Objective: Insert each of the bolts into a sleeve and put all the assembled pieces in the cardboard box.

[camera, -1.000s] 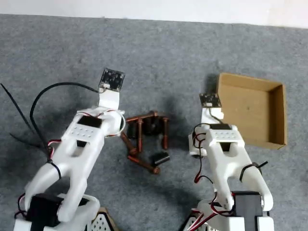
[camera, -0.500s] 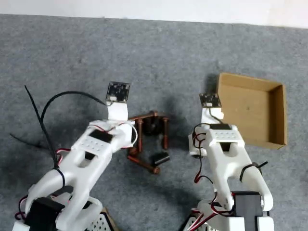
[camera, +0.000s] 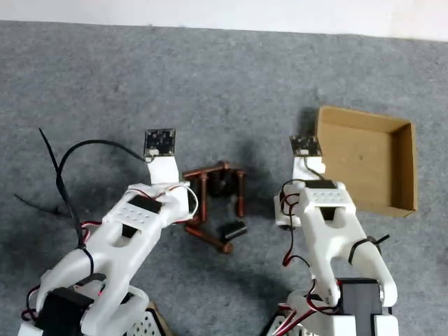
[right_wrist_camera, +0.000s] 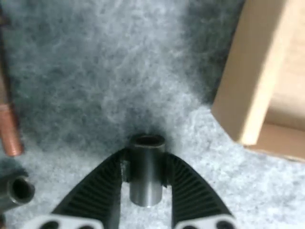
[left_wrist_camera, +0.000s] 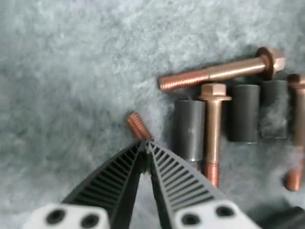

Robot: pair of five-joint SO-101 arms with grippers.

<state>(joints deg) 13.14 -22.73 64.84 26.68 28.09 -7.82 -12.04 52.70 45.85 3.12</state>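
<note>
The left arm (camera: 129, 227) is reaching in from the near edge of the grey surface (camera: 245, 77), over its left half. The left gripper (left_wrist_camera: 145, 143) is hanging low over the matting. Its fingers (left_wrist_camera: 174, 176) are drawn together, empty, over a copper bolt (left_wrist_camera: 137, 126), whose threaded tip is poking out just past the fingertips.

Just beside it, around the middle of the surface, the loose bolts (left_wrist_camera: 219, 74) and dark sleeves (left_wrist_camera: 189, 129) are lying flat in a tight group between the two arms. One of these bolts is lying crosswise to the rest, and another is resting between two sleeves, close against one of them.

The right arm (camera: 325, 217) is standing over the right half of the surface. The right gripper (right_wrist_camera: 145, 157) is clamping a dark sleeve (right_wrist_camera: 145, 183) on end between its fingers, with the sleeve's open mouth showing above the fingertips. Whether this sleeve is touching the surface cannot be told.

The box (camera: 404, 168) is sitting open side up toward the right edge of the surface. Its nearest wall is standing just beside the right gripper and the held sleeve.
</note>
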